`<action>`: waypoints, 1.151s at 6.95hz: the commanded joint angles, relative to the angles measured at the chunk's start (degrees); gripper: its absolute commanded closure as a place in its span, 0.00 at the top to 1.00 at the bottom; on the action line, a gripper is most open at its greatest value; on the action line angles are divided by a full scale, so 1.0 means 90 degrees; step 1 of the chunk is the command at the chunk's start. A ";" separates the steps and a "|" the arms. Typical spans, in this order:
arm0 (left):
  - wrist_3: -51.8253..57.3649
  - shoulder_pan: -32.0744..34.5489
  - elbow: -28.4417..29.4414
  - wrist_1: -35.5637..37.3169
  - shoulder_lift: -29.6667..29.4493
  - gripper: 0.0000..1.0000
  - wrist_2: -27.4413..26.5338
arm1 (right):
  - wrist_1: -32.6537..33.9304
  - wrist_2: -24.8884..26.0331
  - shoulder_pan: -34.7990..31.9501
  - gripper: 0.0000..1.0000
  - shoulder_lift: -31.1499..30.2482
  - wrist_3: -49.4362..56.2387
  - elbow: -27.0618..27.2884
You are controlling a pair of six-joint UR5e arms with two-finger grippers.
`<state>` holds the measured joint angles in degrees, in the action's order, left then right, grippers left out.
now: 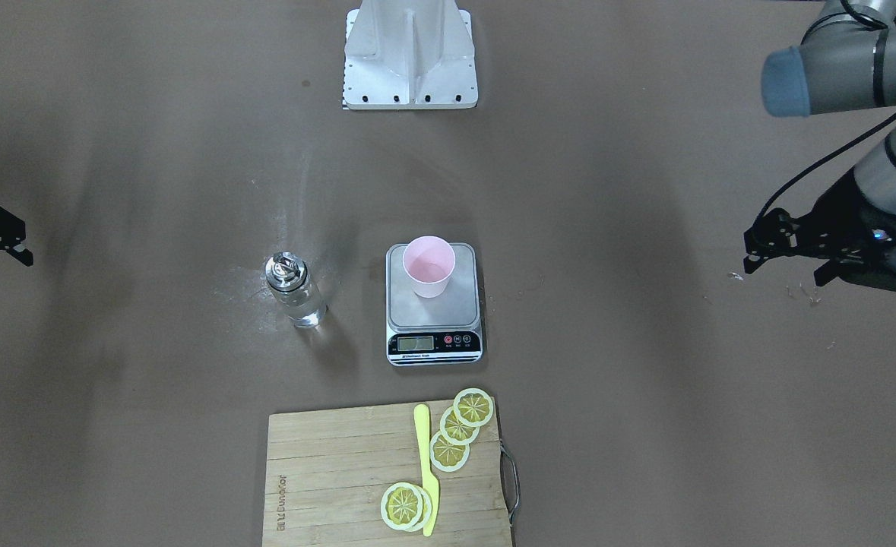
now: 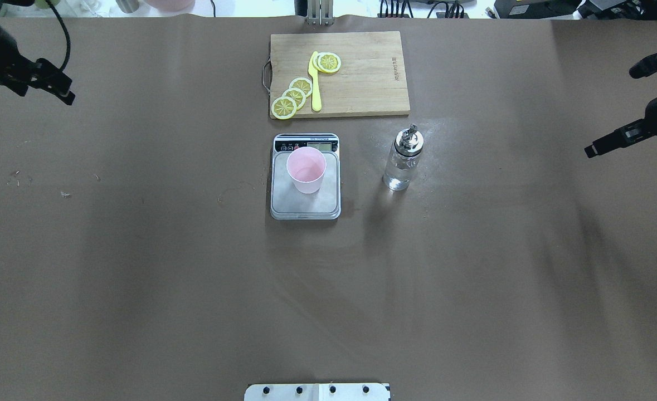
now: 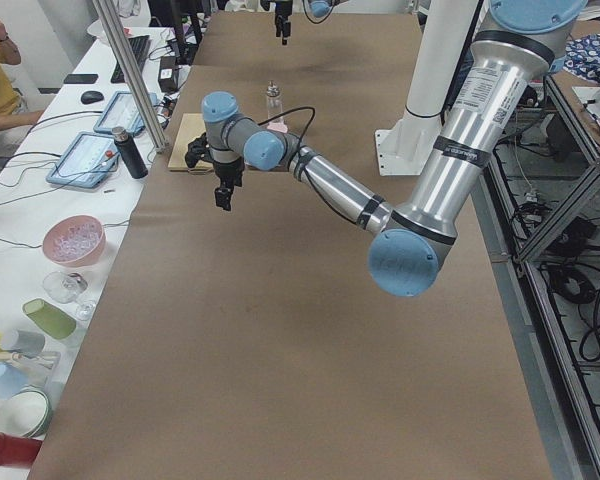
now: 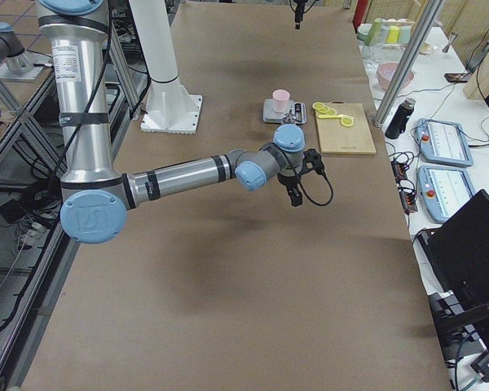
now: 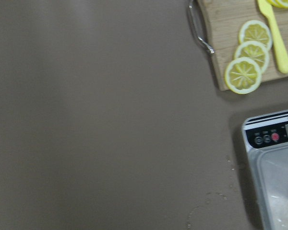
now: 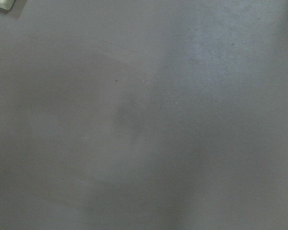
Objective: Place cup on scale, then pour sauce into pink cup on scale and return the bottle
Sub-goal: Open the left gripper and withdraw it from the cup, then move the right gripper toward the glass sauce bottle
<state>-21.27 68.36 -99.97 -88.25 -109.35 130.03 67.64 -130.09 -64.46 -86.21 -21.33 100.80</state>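
Brown table (image 2: pixel 139 278) | pink cup (image 2: pixel 306 170) upright on scale (image 2: pixel 305 207); bottle (image 2: pixel 402 164) beside it | all between, well apart from, left gripper (image 1: pixel 783 272) and right gripper (image 2: pixel 610 111) | both spread wide, empty

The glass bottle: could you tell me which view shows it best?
Exterior front-facing shows the bottle best: sharp, unobstructed, standing beside the scale. Overhead exterior is nearly as clear. Exterior left shows it tiny and distant; exterior right hardly at all; neither wrist view includes it.

We record the cup (image 2: pixel 306 170) on the scale (image 2: pixel 305 205). The bottle (image 2: pixel 402 160) stands right of the scale, apart from it. Beyond both lies the cutting board (image 2: pixel 367 83), bearing lemon slices (image 2: pixel 295 96) either side of a knife (image 2: pixel 315 83).
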 commanded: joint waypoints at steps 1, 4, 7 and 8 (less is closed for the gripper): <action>0.0847 0.0586 0.0121 -0.0038 0.0479 0.97 0.0006 | -0.0054 0.0372 0.0695 0.99 0.0252 -0.0734 0.0197; 0.1172 0.0909 0.0151 -0.0300 0.1035 0.97 -0.0023 | -0.0064 0.0510 0.1047 0.99 0.0253 -0.0736 0.0449; 0.1132 0.0978 0.0220 -0.0477 0.1056 0.97 -0.0043 | -0.0074 0.1385 0.2041 0.99 0.0689 -0.1289 0.0792; 0.1133 0.0978 0.0220 -0.0487 0.1056 0.97 -0.0043 | -0.0074 0.1756 0.2393 0.99 0.0876 -0.1544 0.0793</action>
<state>-11.11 77.10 -98.04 -92.50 -99.88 129.65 66.99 -118.15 -46.80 -80.57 -32.42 107.65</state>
